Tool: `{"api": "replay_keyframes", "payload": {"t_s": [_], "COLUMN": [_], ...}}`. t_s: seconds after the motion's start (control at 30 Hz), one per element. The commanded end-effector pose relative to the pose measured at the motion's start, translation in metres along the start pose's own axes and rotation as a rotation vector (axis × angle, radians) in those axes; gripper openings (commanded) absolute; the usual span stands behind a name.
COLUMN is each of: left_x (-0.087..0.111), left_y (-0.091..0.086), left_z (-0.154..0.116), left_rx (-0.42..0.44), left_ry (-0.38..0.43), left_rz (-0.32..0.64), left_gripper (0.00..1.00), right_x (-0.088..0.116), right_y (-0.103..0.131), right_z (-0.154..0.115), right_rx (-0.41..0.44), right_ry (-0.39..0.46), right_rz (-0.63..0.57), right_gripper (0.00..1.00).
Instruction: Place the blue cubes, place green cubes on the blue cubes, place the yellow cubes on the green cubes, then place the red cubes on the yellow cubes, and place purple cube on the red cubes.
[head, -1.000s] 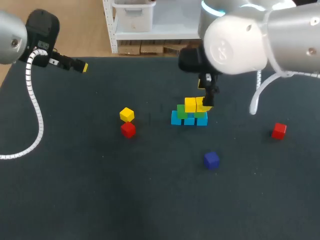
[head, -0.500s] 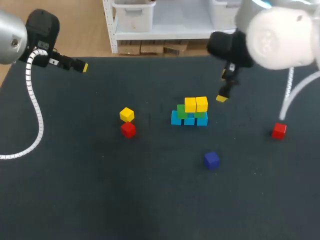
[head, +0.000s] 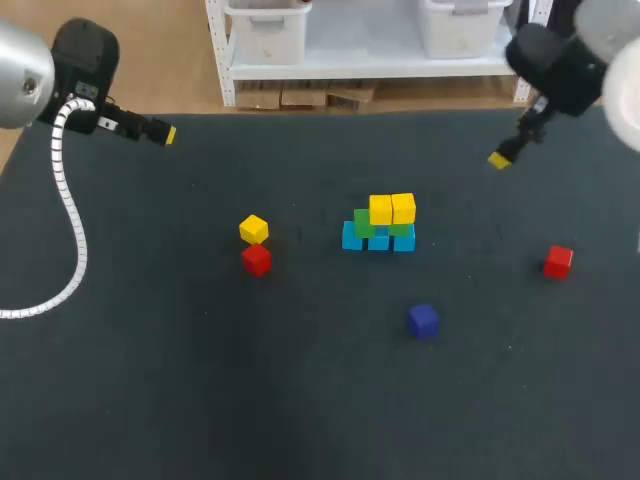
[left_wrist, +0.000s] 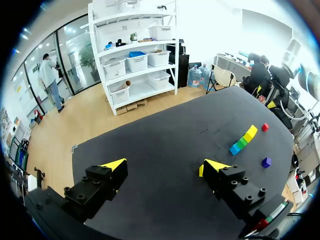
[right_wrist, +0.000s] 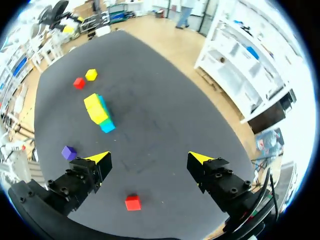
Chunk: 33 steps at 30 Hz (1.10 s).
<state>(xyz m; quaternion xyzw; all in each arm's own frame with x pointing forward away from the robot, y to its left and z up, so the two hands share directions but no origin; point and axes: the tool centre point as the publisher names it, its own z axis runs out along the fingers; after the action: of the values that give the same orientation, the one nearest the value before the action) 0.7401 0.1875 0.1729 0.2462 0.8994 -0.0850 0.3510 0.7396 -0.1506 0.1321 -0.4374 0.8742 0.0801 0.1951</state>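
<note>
In the head view the left arm (head: 85, 60) is hanging over the far left corner of the bench (head: 200, 400) and the right arm (head: 560, 65) over its far right. Only one yellow tip of each is showing here, so this view is not telling how far either pair of jaws is open. Mid-bench the blue cubes (head: 352, 238) are sitting in a row, with the green cubes (head: 362, 222) resting on them and two yellow cubes (head: 392, 209) on the green. Off to their left a loose yellow cube (head: 254, 229) is lying just beside a paired red cube (head: 256, 259). A lone red cube (head: 558, 261) is lying well to the right and the purple cube (head: 423, 320) nearer the front. In the left wrist view the left jaws are standing wide apart and gripping nothing, and the stack (left_wrist: 243, 140) is sitting well off to their right. In the right wrist view the right jaws are gaping wide and holding nothing. The lone red cube (right_wrist: 132, 202) is lying on the bench below, between the fingers and untouched. The purple cube (right_wrist: 69, 152) is lying near one finger, and the stack (right_wrist: 98, 112) is sitting farther ahead.
</note>
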Motion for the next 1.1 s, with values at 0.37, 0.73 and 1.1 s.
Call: {"api": "replay_keyframes", "payload": {"t_s": [0.37,0.73,1.1], "left_x": [0.001,0.001,0.001], "left_y": [0.002,0.002,0.002], "left_z": [0.000,0.000,0.000], "left_rx": [0.008,0.008,0.008], "left_ry": [-0.003,-0.003,-0.003], "left_rz": [0.002,0.002,0.002], "left_gripper": [1.00,1.00,1.00], "right_x": [0.049,0.063,0.062], "right_y": [-0.039,-0.047,-0.045], "right_z": [-0.034,-0.042,-0.041], "right_rx": [0.164,0.189,0.155], "right_ry": [-0.229,-0.234,-0.229], "right_rz": [0.220,0.260,0.249], "right_gripper": [1.00,1.00,1.00]}}
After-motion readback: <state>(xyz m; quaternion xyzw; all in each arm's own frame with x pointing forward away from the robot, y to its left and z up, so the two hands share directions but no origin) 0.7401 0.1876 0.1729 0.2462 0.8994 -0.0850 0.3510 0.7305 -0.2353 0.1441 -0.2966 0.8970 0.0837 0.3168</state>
